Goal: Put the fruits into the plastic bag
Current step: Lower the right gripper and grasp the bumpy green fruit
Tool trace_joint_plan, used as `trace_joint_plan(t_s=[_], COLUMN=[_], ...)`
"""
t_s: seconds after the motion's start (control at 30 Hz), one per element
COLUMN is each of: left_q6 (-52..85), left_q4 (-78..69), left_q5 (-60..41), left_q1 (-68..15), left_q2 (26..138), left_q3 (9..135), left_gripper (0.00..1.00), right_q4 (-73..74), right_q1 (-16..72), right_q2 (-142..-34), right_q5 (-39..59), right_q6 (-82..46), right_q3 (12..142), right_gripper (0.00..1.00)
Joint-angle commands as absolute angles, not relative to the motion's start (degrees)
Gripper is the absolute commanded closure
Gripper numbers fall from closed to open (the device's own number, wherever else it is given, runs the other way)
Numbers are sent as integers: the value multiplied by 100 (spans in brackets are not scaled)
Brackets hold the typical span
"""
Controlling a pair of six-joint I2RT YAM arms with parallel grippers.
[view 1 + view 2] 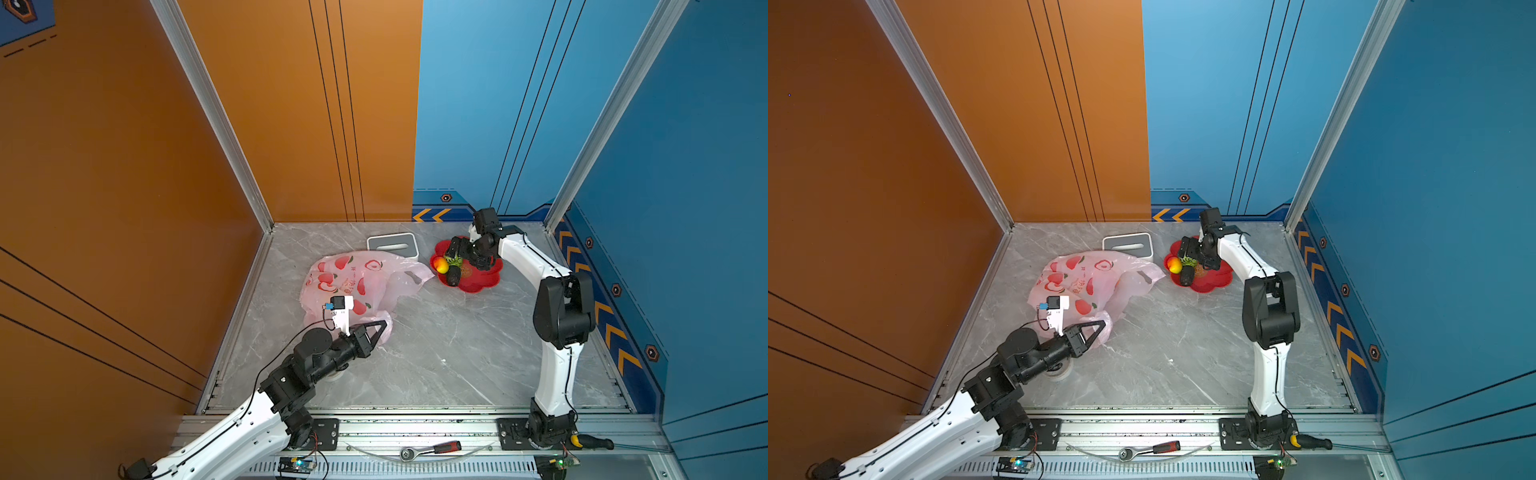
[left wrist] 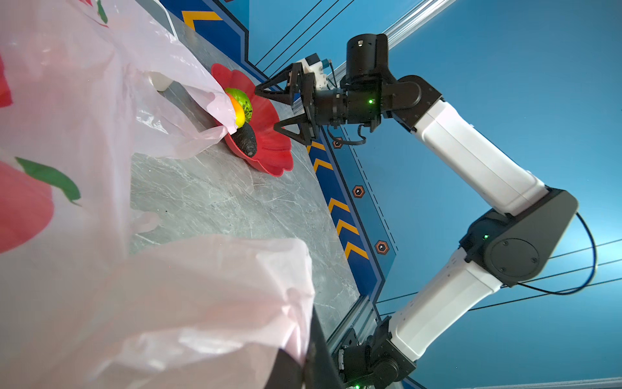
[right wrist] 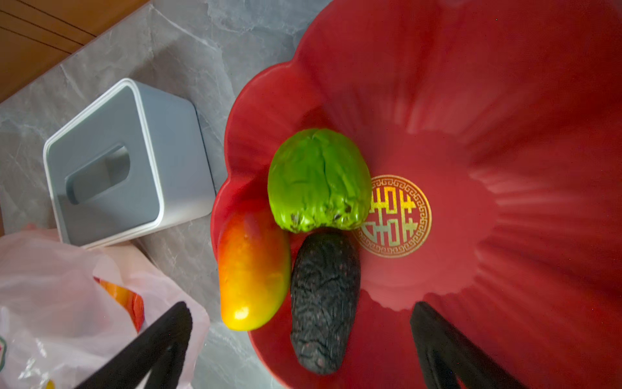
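**Right gripper** [image 2: 267,109]: fingers spread as wide as they go, with nothing between them. It is poised just above the red dish [image 3: 505,101], tips aimed down at the fruit.

**Left gripper** [image 1: 383,324]: fingers closed. It appears pinched on the near edge of the plastic bag, whose film bunches against it in the left wrist view. It is well apart from the dish.

**Plastic bag** [image 1: 353,278]: pale pink with an apple print, slumped on the marble table [image 1: 436,353]. In both top views it lies left of the dish, with one handle reaching just beside the dish rim. An orange-red shape shows through the film in the right wrist view. Whether it is fruit or print cannot be told.

**Fruits**: three in the dish, clustered on the side nearest the bag.
- Avocado [image 3: 324,303]: dark and rough. It lies straight ahead of the right gripper, between the lines of its two fingers. Its long axis runs along the gripper's reach, so the fingers straddle its narrow width.
- Mango [image 3: 252,266]: yellow-red. It lies alongside the avocado, roughly parallel, on the bag side against the rim.
- Green fruit [image 3: 318,180]: rounded, beyond the avocado's far end and touching it.

**Tissue box** [image 3: 104,168]: grey and white, just beside the dish and behind the bag.

**Assessment**: the right arm is by far the nearer to the fruit. The avocado is the likely pick, and a straight descent would close across its short width. The mango's flank sits close to one finger's path and may be nudged.
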State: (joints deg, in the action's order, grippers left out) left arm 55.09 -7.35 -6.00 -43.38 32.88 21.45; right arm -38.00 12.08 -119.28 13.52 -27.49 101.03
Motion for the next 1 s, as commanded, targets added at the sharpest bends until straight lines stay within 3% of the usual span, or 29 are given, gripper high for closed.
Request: trace_joint_plan(t_s=[0.0, 0.97], left_q6=[5467, 5572], left_q4=[-611, -571], left_q5=[-436, -446], left_q1=[-4289, -4162], left_q2=[3194, 3076], left_q3=[2186, 2023], left_gripper=[100, 100], right_q4=[-3963, -3911], right_q1=[1144, 1108], right_q2=[-12290, -13472], right_q5=[1181, 1055], right_q6=[-2911, -3254], right_q3=[10576, 11540], right_gripper=[0, 0])
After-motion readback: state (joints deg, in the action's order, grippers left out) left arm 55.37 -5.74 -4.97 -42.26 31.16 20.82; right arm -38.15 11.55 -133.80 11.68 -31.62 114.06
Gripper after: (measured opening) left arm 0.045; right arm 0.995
